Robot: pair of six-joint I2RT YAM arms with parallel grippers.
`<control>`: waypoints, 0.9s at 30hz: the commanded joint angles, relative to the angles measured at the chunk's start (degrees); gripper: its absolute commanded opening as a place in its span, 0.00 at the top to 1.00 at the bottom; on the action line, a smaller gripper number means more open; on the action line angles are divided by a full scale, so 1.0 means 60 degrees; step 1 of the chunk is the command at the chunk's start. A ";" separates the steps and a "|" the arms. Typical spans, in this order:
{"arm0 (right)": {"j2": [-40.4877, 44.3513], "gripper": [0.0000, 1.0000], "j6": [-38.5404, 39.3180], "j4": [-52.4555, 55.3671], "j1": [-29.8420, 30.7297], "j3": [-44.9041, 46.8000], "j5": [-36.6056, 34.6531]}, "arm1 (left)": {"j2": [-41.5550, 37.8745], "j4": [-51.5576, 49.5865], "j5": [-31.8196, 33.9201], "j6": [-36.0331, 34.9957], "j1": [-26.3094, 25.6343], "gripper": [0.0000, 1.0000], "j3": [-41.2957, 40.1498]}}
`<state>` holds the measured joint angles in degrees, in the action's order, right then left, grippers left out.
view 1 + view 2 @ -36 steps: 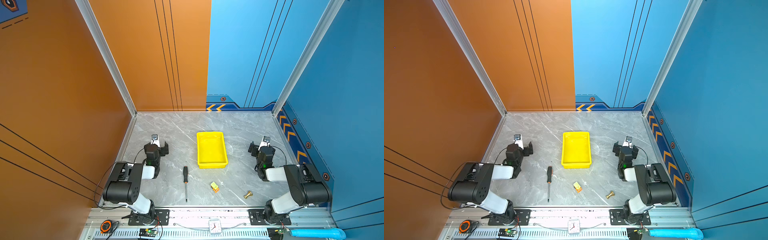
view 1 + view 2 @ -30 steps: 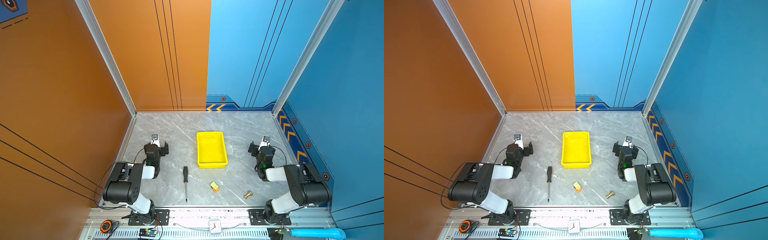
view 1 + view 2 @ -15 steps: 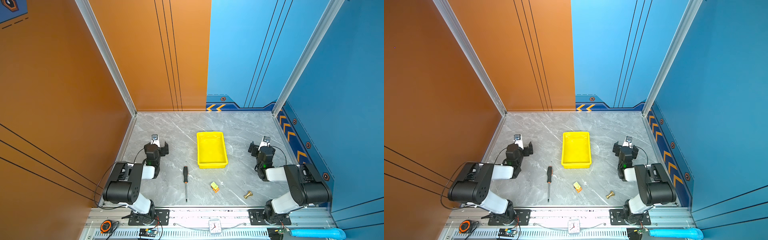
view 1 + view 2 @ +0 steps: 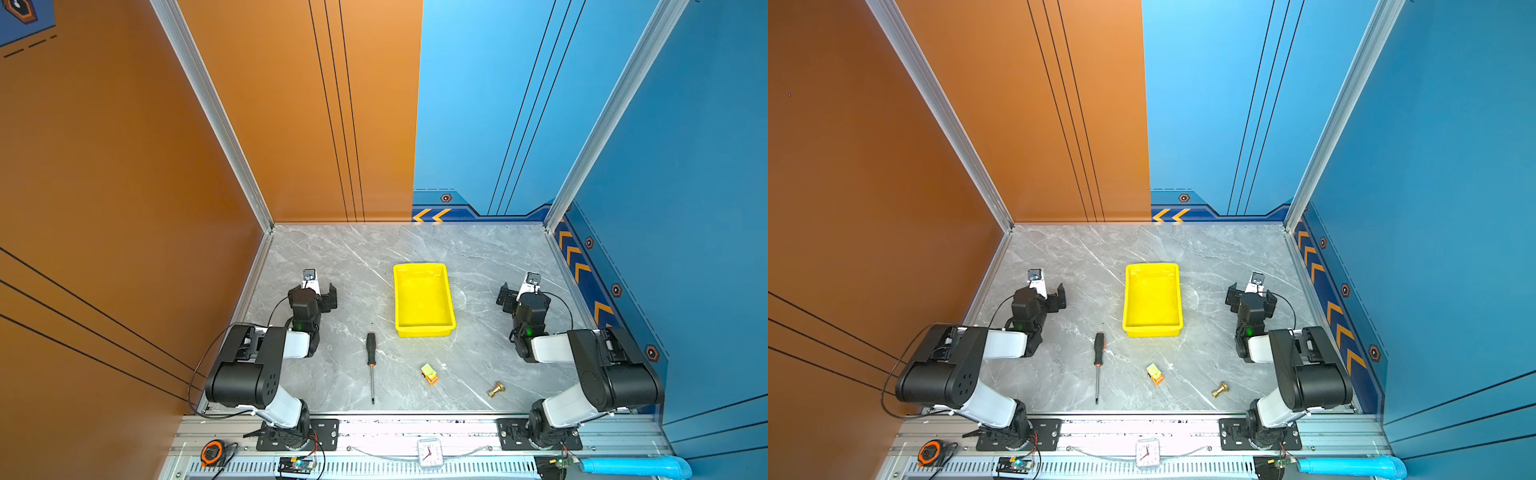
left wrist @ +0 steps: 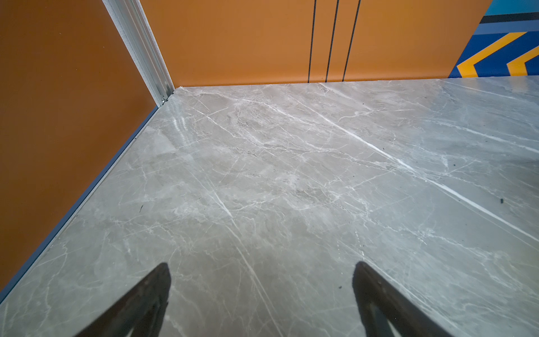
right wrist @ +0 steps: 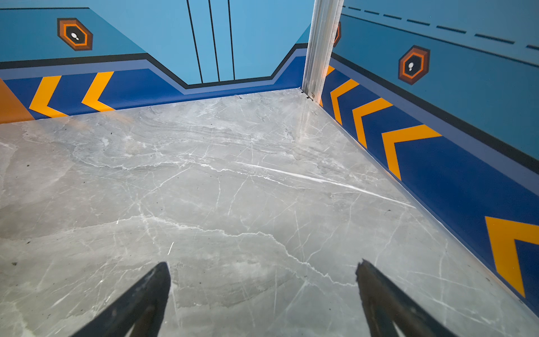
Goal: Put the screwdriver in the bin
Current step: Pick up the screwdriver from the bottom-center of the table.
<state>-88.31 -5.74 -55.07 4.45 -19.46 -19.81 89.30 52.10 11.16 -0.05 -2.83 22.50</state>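
The screwdriver (image 4: 370, 349) (image 4: 1098, 353), with a black handle and thin shaft, lies flat on the grey marble table, just left of the bin's front corner and pointing toward the front edge. The bin (image 4: 424, 331) (image 4: 1152, 331) is a shallow yellow tray near the table's middle with nothing in it. My left gripper (image 4: 316, 291) (image 4: 1043, 296) (image 5: 261, 268) rests folded back at the left, behind the screwdriver, open over bare table. My right gripper (image 4: 521, 293) (image 4: 1252, 297) (image 6: 262, 267) rests at the right, also open with nothing between its fingers. Neither wrist view shows the screwdriver or the bin.
A small green-and-orange toy block (image 4: 429, 373) and a brass fitting (image 4: 496, 389) lie near the front edge, to the right of the screwdriver. Orange and blue walls close off the left, back and right. A clock (image 4: 429, 453) sits on the front rail.
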 commanded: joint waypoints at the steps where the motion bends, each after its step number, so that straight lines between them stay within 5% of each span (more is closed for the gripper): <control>1: -0.0076 0.00 0.0063 -0.0061 -0.0053 -0.0058 -0.0235 | 0.0071 0.0123 -0.0247 -0.0108 0.0106 0.02 -0.0091; 6: 0.0156 0.00 0.0173 -0.0450 0.0139 0.0216 -0.0627 | -0.0362 -0.0325 -0.0022 -0.0036 0.0120 0.02 0.0000; 9: 0.0281 0.00 0.0487 -0.2022 0.0281 0.1048 -0.0360 | -0.1296 -0.2439 0.0226 0.0133 0.0134 0.02 0.0602; 12: 0.1257 0.00 0.0595 -0.1658 0.0844 0.1245 -0.2197 | -0.2208 -0.4180 0.0214 0.0342 0.0117 0.02 0.0999; 18: 0.4336 0.00 0.0419 0.2293 0.0990 0.0347 -0.1801 | -0.3971 -0.7949 0.0260 0.1732 -0.0182 0.02 0.2018; 23: 0.6226 0.00 -0.2629 0.8759 0.1138 -0.2220 -0.2066 | -0.4160 -1.3315 0.0466 0.3924 -0.0914 0.02 0.4213; 27: 0.6008 0.00 -0.3797 1.2342 0.1525 -0.4012 -0.1256 | -0.4213 -1.4940 -0.0102 0.4547 -0.1917 0.02 0.4685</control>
<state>-51.37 -19.68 -6.37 12.29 -39.62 -30.04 64.38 -19.62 12.62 21.02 -11.27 49.43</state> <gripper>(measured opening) 0.999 0.980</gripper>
